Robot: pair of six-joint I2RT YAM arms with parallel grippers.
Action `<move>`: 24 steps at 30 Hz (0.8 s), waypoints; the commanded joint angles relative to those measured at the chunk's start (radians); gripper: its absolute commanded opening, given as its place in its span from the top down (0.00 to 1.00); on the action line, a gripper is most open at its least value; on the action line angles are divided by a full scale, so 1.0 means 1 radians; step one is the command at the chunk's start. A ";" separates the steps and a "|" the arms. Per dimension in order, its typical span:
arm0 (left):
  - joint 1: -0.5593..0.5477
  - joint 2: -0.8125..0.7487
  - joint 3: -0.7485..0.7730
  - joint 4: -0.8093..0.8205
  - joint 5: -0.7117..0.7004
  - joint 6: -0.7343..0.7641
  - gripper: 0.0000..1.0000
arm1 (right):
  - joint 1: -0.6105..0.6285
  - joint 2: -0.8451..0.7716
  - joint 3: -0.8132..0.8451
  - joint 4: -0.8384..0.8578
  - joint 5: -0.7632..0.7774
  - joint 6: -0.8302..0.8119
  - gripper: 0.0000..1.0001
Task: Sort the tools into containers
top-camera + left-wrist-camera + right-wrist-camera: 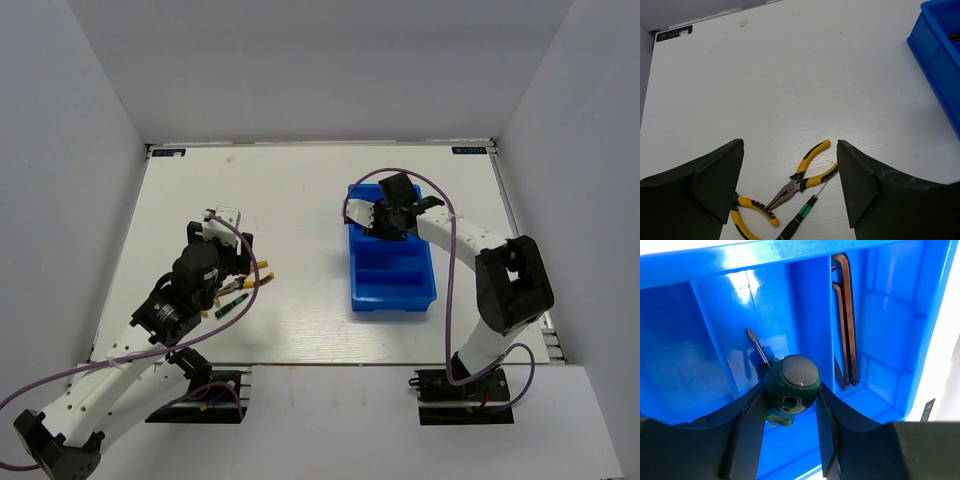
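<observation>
My right gripper (790, 392) is partly open around a stubby green-handled screwdriver (795, 372) inside a middle compartment of the blue tray (715, 270), shaft pointing away. A paler green piece shows just under the handle; I cannot tell what it is. Dark hex keys (845, 315) lie in the compartment to the right. In the top view this gripper (385, 222) is over the tray's (395, 303) far end. My left gripper (790, 150) is open and empty above yellow-handled pliers (802, 172), a second yellow-handled pair (747, 212) and a slim dark-green tool (800, 217). It also shows in the top view (236, 262).
The loose tools (248, 285) lie in a cluster on the white table's left half, near the front. A corner of the tray (940, 45) shows at the upper right of the left wrist view. Grey walls enclose the table.
</observation>
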 commanded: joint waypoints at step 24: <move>0.003 0.583 0.146 -0.162 0.106 -0.046 0.50 | -0.065 -0.313 0.123 -0.429 -0.530 0.498 0.40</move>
